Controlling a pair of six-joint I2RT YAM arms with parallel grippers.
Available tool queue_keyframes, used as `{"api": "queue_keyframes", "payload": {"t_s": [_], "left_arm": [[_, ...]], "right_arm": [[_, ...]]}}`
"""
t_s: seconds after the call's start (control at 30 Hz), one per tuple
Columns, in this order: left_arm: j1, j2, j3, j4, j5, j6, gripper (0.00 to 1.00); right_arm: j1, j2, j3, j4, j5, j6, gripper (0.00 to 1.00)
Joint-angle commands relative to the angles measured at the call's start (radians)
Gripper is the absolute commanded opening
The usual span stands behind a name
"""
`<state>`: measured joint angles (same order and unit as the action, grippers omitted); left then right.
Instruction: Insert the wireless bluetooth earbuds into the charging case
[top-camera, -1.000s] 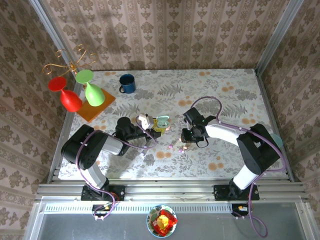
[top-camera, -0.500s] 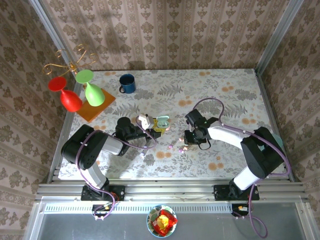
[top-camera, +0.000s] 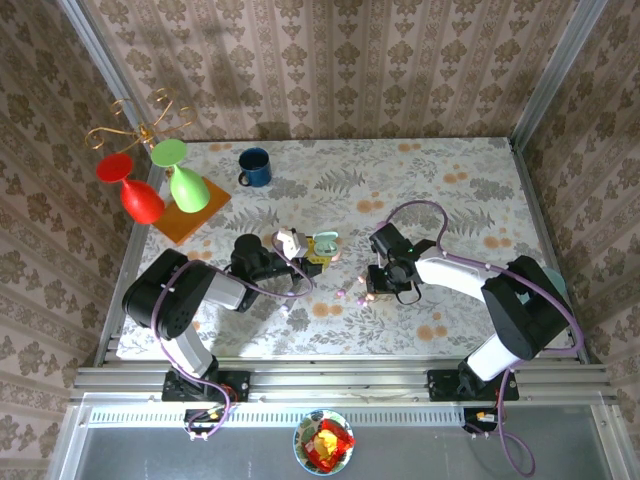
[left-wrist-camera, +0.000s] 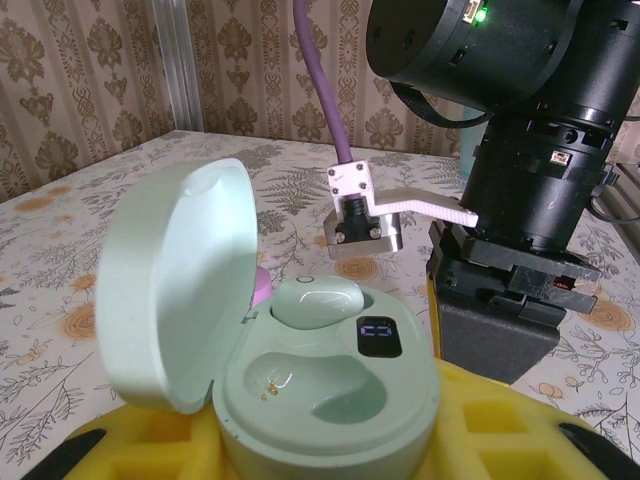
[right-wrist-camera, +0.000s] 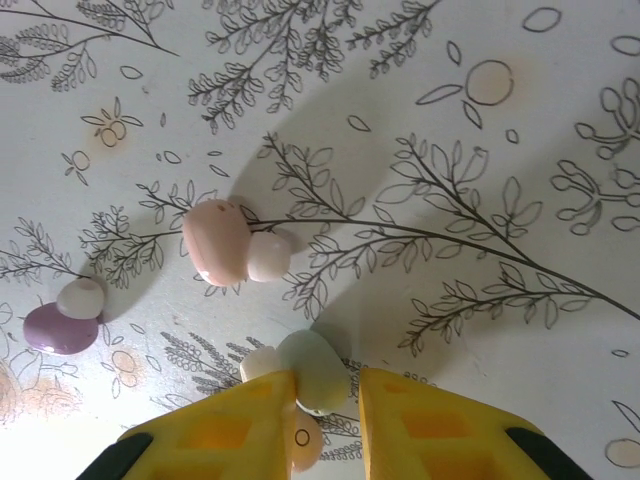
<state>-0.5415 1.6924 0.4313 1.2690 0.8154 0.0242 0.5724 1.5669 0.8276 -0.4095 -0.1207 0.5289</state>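
Half done: your left hand clamps the open charging case, seated earbud in, empty slot beside it; right hand is part open over the mint earbud on the bench

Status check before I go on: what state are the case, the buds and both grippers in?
charging case: lid open, one socket empty.
seated earbud: in the case's far socket.
left gripper: shut on the charging case.
right gripper: narrowed around the green earbud, grip unclear.
green earbud: on the table, between the right gripper's fingers.
pink earbud: loose on the table.
purple earbud: loose on the table.
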Motion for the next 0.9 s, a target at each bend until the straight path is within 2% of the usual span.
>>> {"api": "queue_keyframes", "payload": {"t_s": [0.0, 0.13, 0.3, 0.53, 0.7, 0.87], "left_arm": [[0.009, -0.031, -0.014, 0.026, 0.022, 0.020, 0.21], [0.008, -0.026, -0.009, 0.028, 0.029, 0.011, 0.21], [0.008, -0.033, -0.012, 0.028, 0.024, 0.015, 0.21], [0.008, -0.035, -0.013, 0.027, 0.021, 0.011, 0.21], [0.008, -0.035, -0.014, 0.026, 0.014, 0.013, 0.21], [0.008, -0.030, -0.005, 0.026, 0.018, 0.011, 0.21]], "right_arm": [[0.004, 0.018, 0.008, 0.007, 0.007, 0.023, 0.25], [0.000, 0.023, 0.014, 0.008, 0.046, 0.033, 0.26], [-0.002, 0.046, 0.033, 0.009, 0.050, 0.018, 0.32], [-0.009, 0.081, 0.055, 0.021, 0.052, 0.010, 0.33], [-0.009, 0.028, 0.036, 0.040, 0.023, 0.000, 0.36], [-0.017, -0.001, 0.021, 0.030, 0.051, 0.009, 0.42]]}}
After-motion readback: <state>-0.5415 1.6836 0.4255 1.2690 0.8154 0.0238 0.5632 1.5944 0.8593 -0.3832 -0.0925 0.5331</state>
